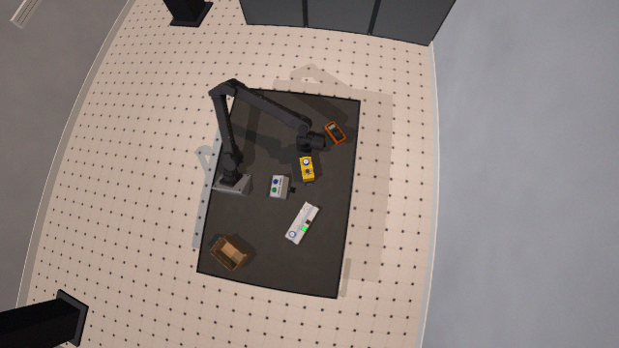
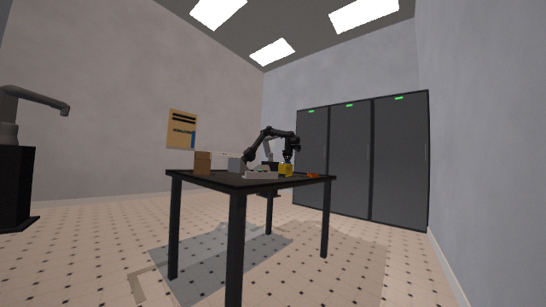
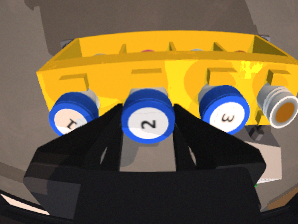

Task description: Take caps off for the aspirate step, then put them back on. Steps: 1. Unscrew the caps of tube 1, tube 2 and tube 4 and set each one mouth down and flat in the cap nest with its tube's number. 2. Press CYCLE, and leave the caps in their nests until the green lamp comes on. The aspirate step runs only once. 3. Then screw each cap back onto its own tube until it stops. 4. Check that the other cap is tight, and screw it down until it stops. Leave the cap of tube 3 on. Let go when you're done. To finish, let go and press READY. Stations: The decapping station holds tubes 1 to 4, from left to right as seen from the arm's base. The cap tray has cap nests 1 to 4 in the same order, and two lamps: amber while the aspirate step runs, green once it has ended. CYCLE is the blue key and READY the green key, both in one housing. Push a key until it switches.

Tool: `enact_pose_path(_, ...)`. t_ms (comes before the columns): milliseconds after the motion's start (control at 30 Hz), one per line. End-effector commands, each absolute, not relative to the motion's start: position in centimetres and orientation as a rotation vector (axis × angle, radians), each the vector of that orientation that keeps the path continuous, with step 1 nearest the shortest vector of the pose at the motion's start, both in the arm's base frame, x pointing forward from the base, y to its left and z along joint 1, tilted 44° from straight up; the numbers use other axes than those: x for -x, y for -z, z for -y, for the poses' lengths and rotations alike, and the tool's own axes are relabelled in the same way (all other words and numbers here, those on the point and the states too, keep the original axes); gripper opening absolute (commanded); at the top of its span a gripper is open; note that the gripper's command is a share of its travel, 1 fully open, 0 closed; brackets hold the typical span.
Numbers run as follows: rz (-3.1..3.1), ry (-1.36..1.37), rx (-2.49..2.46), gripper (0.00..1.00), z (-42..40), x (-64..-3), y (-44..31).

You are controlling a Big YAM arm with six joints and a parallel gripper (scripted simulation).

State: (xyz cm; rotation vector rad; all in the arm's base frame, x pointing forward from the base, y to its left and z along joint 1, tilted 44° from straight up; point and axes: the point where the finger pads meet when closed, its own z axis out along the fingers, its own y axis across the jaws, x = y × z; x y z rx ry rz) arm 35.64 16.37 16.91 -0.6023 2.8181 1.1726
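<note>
Caps 1 (image 3: 71, 120) and 3 (image 3: 226, 114) crowd fingers either side.

So the arm (image 1: 265, 103) (image 2: 258, 142) is basically all matte black, long slim links with chunky rounded joints. There's a stubby black cylinder near the wrist end, dark tapered fingers, and down at the arm's foot a grey base plate (image 1: 245, 188) with small dark screw spots.
</note>
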Motion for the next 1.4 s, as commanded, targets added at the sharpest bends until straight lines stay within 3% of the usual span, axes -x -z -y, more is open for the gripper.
enact_pose_path(0, -2.965, -1.2, 0.222, 0.0, -17.12, -35.53, -17.36)
enact_pose_path(767, -3.088, -1.152, -1.303, 0.0, -17.14, -35.37, -17.36)
enact_pose_path(900, -3.073, -1.14, -1.391, 0.0, -17.15, -35.37, -17.36)
enact_pose_path(1367, -2.659, -0.906, -2.476, 0.0, -17.18, -35.35, -17.38)
